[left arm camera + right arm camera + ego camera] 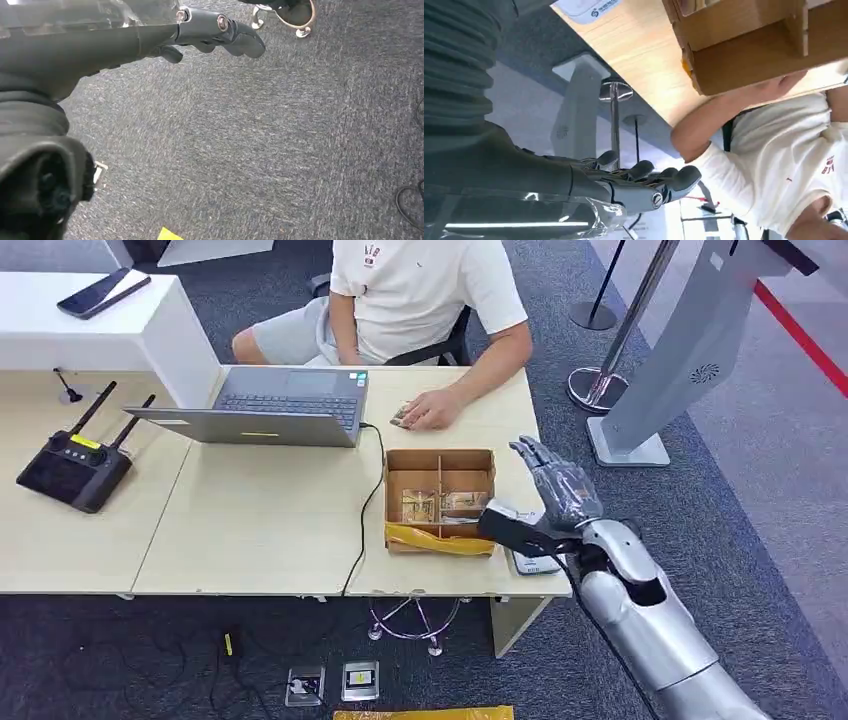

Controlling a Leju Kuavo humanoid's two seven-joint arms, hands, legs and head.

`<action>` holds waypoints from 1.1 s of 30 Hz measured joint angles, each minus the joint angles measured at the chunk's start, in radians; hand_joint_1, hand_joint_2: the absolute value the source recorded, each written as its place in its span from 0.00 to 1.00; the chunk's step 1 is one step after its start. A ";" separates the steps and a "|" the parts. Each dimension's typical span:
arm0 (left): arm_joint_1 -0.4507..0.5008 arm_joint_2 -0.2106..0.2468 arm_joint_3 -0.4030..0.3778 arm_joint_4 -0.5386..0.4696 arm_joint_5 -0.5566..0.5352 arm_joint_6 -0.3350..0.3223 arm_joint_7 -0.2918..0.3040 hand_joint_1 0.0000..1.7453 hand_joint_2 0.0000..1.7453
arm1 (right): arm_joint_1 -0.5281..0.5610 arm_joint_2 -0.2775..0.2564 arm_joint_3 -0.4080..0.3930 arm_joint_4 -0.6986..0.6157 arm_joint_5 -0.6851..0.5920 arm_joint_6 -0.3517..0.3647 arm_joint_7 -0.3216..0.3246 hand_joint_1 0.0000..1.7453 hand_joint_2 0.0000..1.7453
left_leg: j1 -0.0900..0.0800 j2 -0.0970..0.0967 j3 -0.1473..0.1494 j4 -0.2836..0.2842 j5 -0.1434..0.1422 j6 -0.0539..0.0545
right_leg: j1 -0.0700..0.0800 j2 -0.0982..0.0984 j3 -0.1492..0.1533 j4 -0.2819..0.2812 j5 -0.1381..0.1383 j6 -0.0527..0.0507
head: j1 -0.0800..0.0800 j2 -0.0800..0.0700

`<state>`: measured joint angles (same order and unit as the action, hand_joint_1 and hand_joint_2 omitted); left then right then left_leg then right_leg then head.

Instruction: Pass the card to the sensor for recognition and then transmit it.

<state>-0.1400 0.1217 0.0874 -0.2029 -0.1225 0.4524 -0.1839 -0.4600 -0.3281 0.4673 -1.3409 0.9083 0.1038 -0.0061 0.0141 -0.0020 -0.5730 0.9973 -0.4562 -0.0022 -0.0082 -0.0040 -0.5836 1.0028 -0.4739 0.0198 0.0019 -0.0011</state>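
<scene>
head view: my right hand [553,485] is up over the desk's [260,525] right end, just beside the box [440,500], fingers straight out together and holding nothing. makes sense, the cards look like they're stacked in the box's compartments, so i reckon i'm lined up to reach in. the sensor [532,558] sits at the desk edge right under my wrist, close by so the swipe is short. a person's hand [430,410] rests on the desk behind the box, probably waiting for the handover.

left wrist view: my left hand [210,30] hangs over carpet, fingers loosely extended, nothing in it. parked out of the way i guess.

right wrist view: right hand's fingers [649,180] held straight out together, empty, box off to the side.
</scene>
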 joint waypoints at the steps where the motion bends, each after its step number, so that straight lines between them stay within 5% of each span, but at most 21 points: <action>1: 0.000 0.000 0.000 0.000 -0.001 0.000 0.000 0.00 0.00 | 0.007 0.001 0.002 -0.004 0.005 0.000 0.000 0.00 1.00 | 0.000 0.000 0.000 0.000 0.000 0.000 | 0.000 0.000 0.000 0.000 0.000 0.000 | 0.000 0.000; 16: 0.000 0.000 0.000 0.000 -0.013 -0.003 0.000 0.00 0.00 | 0.067 0.003 0.036 -0.059 0.011 0.039 0.030 0.00 1.00 | 0.000 0.000 0.000 0.000 0.000 0.000 | 0.000 0.000 0.000 0.000 0.000 0.000 | 0.000 0.000; 33: 0.000 -0.003 -0.018 0.000 -0.013 -0.003 0.000 0.00 0.00 | 0.040 0.055 0.072 0.047 0.070 -0.107 0.016 0.00 1.00 | 0.000 0.000 -0.001 0.000 0.000 0.000 | 0.000 0.000 0.000 0.000 0.000 0.000 | 0.000 0.000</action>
<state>-0.1402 0.1183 0.0698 -0.2029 -0.1350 0.4490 -0.1843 -0.4195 -0.2727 0.5394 -1.2939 0.9785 -0.0035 0.0103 0.0141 -0.0021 -0.5736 0.9971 -0.4562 -0.0023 -0.0082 -0.0042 -0.5836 1.0029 -0.4739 0.0198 0.0019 -0.0011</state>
